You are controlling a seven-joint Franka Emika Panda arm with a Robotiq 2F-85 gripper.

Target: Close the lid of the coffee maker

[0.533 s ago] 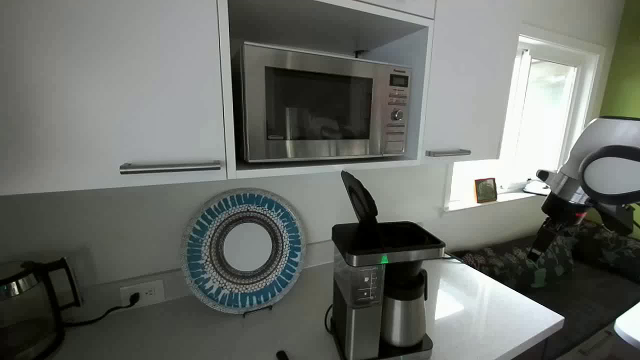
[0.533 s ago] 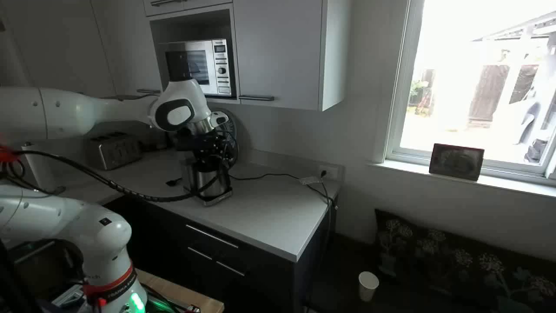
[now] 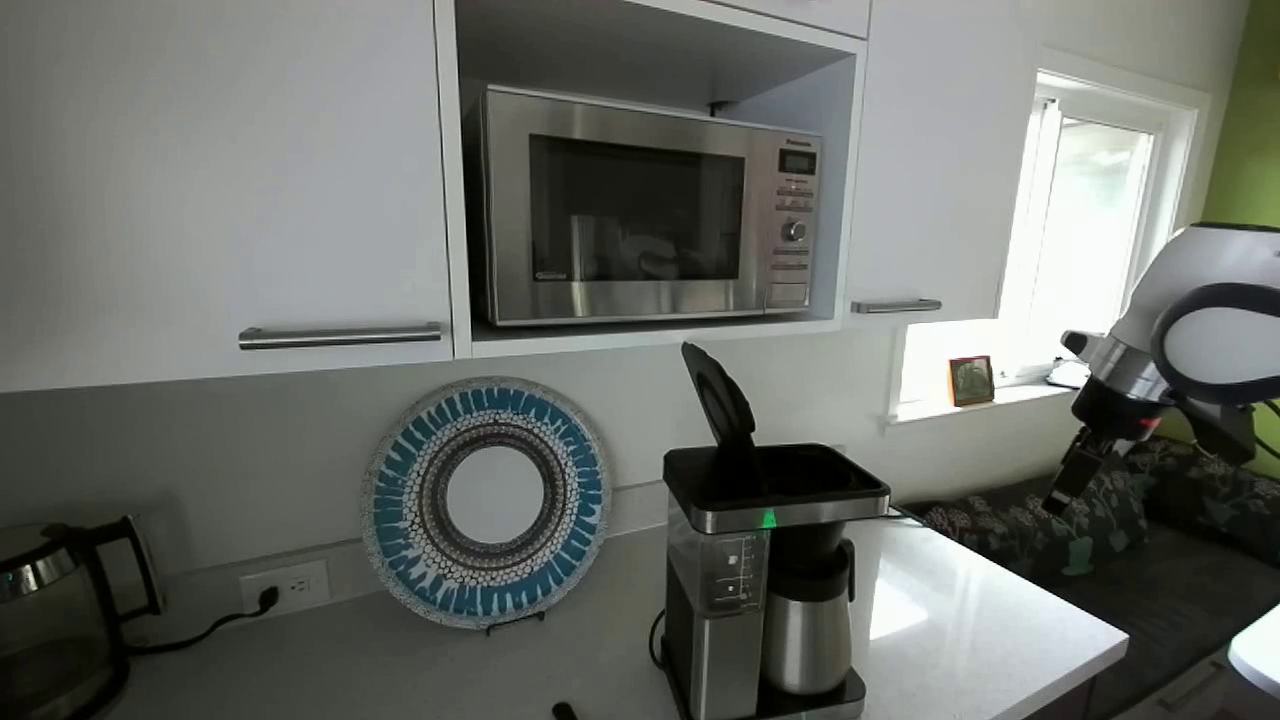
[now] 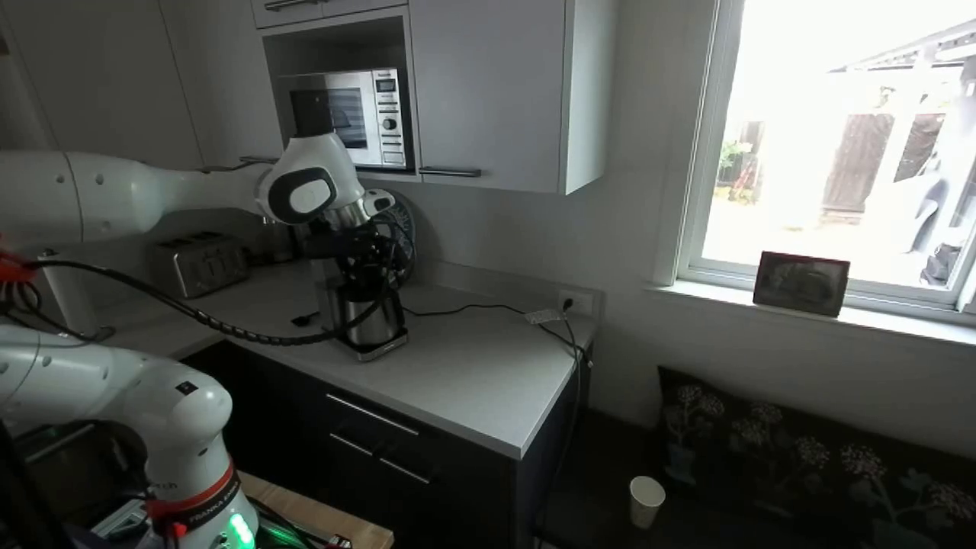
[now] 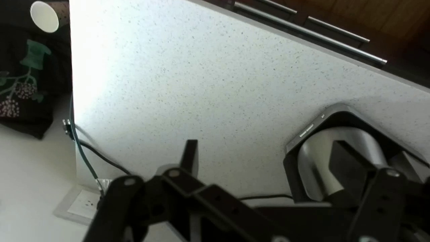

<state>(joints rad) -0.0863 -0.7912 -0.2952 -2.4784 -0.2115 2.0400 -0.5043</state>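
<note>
The coffee maker (image 3: 727,655) stands upright on the counter, black and silver with a steel carafe (image 3: 810,645). Its black lid (image 3: 720,395) is raised on its hinge, tilted back from the black top in an exterior view. The lid is not visible in the wrist view, where the carafe (image 5: 336,139) and base show at the right. My gripper (image 3: 1062,492) is in the air to the right of the coffee maker, apart from it. In the wrist view the gripper (image 5: 265,151) has its fingers wide apart with nothing between them. In an exterior view the gripper (image 4: 370,259) partly hides the coffee maker (image 4: 374,324).
A microwave (image 3: 650,210) sits in the cabinet above. A round blue plate (image 3: 495,560) leans on the wall, with a glass kettle (image 3: 60,620) farther left. A toaster (image 4: 202,263) stands behind the arm. Power cords (image 4: 473,307) cross the counter (image 4: 473,381). A paper cup (image 4: 646,499) is beyond its edge.
My gripper and wrist have moved slightly up and to the left in both exterior views. The lid and coffee maker have not moved.
</note>
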